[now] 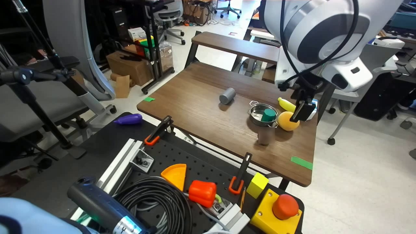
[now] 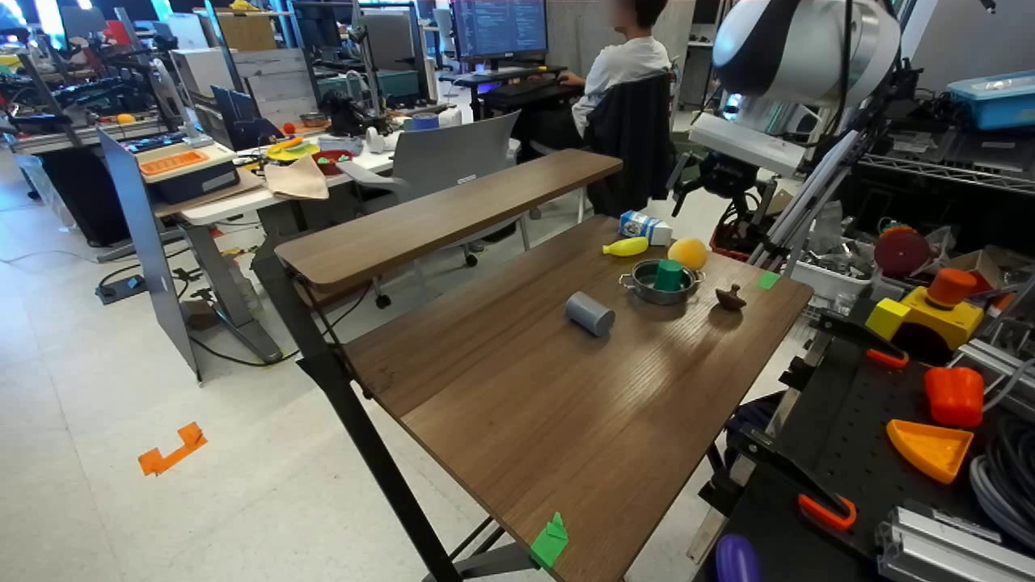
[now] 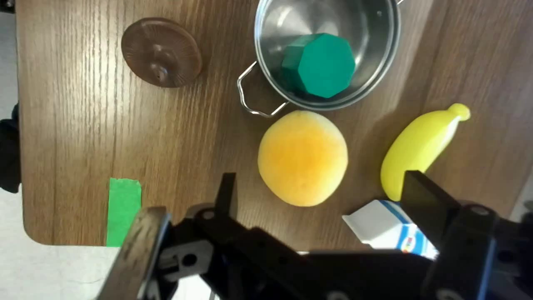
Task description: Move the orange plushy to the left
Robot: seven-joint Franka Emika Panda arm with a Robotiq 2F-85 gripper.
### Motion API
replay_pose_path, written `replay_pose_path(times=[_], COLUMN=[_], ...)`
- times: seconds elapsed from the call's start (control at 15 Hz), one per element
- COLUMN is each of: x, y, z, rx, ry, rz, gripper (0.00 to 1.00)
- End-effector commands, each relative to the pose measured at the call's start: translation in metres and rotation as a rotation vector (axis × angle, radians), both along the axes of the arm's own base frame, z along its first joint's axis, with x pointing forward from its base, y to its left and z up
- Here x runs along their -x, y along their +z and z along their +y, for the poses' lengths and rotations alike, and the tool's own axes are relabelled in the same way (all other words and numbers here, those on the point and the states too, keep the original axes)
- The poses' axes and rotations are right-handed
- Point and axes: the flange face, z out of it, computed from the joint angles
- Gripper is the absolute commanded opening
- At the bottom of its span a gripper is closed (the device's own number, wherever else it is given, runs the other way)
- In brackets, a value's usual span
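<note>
Right now the pincer (image 3: 320, 179) hangs with its fingers (image 3: 421, 204) spread wide apart, while the orange plushy (image 3: 302, 159) sits on the table (image 3: 79, 125), just beside the silver pot (image 3: 291, 18) that holds a green block (image 3: 327, 66), with a yellow banana (image 3: 416, 143) and a blue-and-white carton (image 3: 381, 227) nearby.

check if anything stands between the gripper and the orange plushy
In the wrist view, nothing visible stands between the fingers and the orange plushy; one finger overlaps the banana and carton, which might obstruct lowering.

In the wrist view, glare streaks the counter (image 3: 70, 104) left of the pot (image 3: 287, 16); soft shadow lies below it.
</note>
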Motion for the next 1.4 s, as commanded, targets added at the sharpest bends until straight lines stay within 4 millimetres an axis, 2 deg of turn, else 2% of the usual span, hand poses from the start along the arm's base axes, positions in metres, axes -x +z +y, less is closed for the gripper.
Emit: replay_pose_path(times=[0.0,0.2,0.27,0.33,0.4,0.6,0.8,1.0,1.07,1.13,1.27,1.33], x=[-0.014,-0.02,-0.022,-0.022,-0.022,-0.019,-0.014,-0.004,0.001,0.005,0.012,0.014], y=[-0.031,-0.049,-0.054,-0.058,-0.061,-0.063,-0.045,-0.013,0.002,0.016,0.043,0.055], z=[-0.008,-0.011,-0.011,-0.011,-0.011,-0.01,-0.005,-0.001,0.002,0.007,0.028,0.043], rx=[0.0,0.03,0.035,0.043,0.044,0.034,0.032,0.049,0.055,0.059,0.057,0.055], ry=[-0.095,-0.135,-0.145,-0.152,-0.157,-0.151,-0.127,-0.099,-0.078,-0.051,0.048,0.111], rz=[0.007,0.009,0.009,0.006,0.006,0.011,-0.002,-0.046,-0.066,-0.083,-0.101,-0.102], gripper=[1.0,1.0,0.75,0.74,0.68,0.42,0.22,0.04,0.02,0.06,0.03,0.05])
